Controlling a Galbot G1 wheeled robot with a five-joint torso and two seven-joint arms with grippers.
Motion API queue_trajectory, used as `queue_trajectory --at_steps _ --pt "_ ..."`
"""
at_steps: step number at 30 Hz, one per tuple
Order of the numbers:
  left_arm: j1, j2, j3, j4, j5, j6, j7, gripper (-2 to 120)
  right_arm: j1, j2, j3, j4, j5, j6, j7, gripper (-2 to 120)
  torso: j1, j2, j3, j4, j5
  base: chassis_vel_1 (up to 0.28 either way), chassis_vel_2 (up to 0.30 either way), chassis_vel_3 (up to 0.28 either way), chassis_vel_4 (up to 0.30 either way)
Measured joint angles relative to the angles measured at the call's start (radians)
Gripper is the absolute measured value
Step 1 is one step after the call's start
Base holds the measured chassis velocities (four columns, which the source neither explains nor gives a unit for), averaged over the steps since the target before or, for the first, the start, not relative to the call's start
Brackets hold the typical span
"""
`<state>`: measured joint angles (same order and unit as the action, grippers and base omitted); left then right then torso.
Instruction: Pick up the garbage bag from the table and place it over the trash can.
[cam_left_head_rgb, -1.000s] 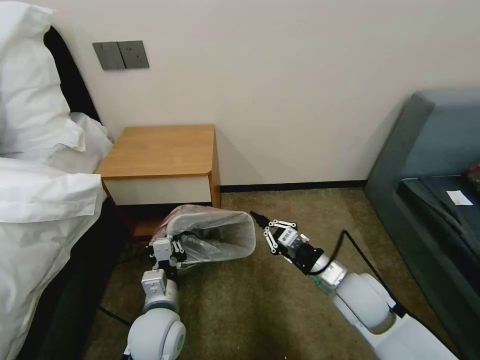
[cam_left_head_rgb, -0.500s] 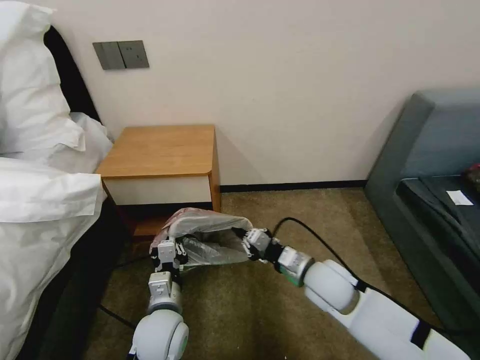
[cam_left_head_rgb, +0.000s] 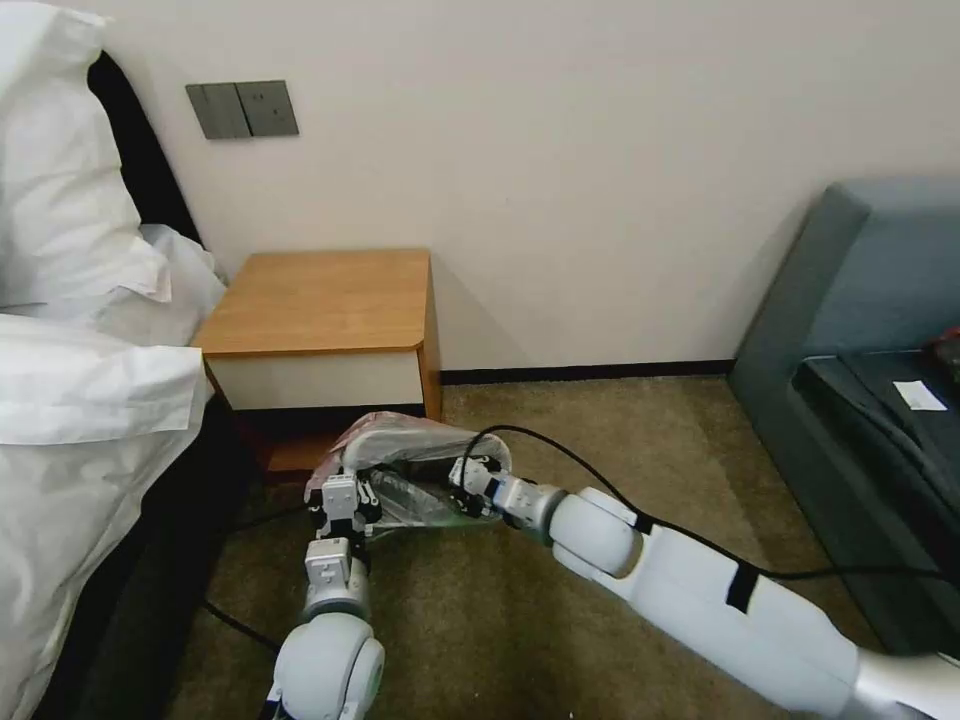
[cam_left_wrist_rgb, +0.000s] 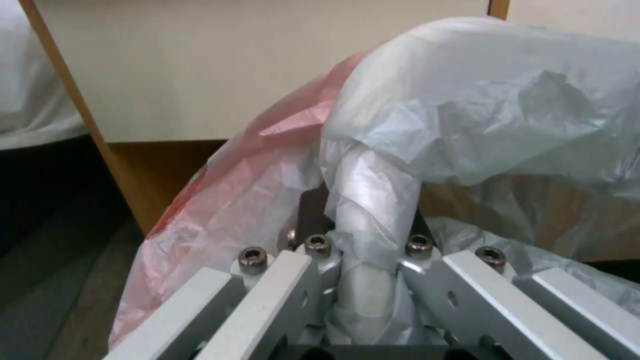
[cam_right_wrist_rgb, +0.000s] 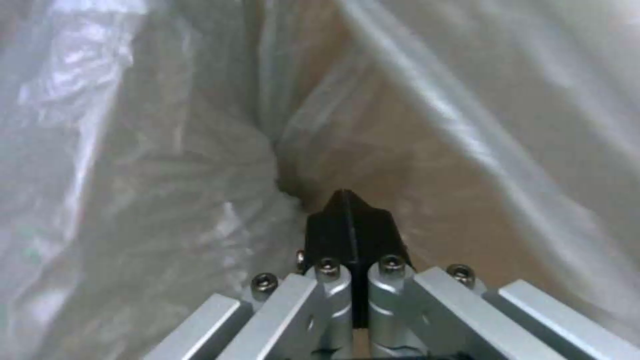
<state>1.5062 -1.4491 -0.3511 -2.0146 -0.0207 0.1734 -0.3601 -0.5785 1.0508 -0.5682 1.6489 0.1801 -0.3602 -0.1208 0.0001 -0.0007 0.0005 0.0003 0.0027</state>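
The trash can (cam_left_head_rgb: 415, 441) stands tilted on the carpet in front of the table (cam_left_head_rgb: 320, 300), with its mouth facing up. The garbage bag (cam_left_head_rgb: 415, 505) is draped over it, its pinkish-red edge (cam_left_wrist_rgb: 267, 150) on the table side. My left gripper (cam_left_head_rgb: 340, 498) is shut on the bag-wrapped rim (cam_left_wrist_rgb: 373, 200) at the can's near left corner. My right gripper (cam_left_head_rgb: 465, 480) reaches into the mouth from the right. In the right wrist view its black fingertips (cam_right_wrist_rgb: 347, 210) are pressed together with nothing between them, and crinkled bag plastic (cam_right_wrist_rgb: 167, 150) surrounds them.
White bedding (cam_left_head_rgb: 80, 380) fills the left side and a grey-blue sofa (cam_left_head_rgb: 860, 330) stands at the right. A black cable (cam_left_head_rgb: 230, 625) runs along the floor by the left arm. Open carpet (cam_left_head_rgb: 620, 430) lies between the can and the sofa.
My right gripper has moved left from outside the can into the bag's mouth and has stayed shut. The left gripper has kept its hold and shifted slightly.
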Motion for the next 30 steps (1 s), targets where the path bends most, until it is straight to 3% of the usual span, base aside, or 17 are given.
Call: queue_trajectory --at_steps 17,30 --pt "0.065 -0.009 0.005 -0.012 0.059 -0.011 0.0 4 0.143 0.034 -0.164 -0.086 -0.002 -0.011 -0.022 0 0.0 0.0 0.0 0.0 0.0001 0.0 0.0 0.0 0.0" --pt "0.082 -0.032 0.013 -0.019 0.084 -0.016 0.001 4 0.157 0.08 -0.198 -0.163 -0.038 -0.004 -0.035 0 0.0 0.0 0.0 -0.0001 0.0002 0.0 0.0 0.0 0.0"
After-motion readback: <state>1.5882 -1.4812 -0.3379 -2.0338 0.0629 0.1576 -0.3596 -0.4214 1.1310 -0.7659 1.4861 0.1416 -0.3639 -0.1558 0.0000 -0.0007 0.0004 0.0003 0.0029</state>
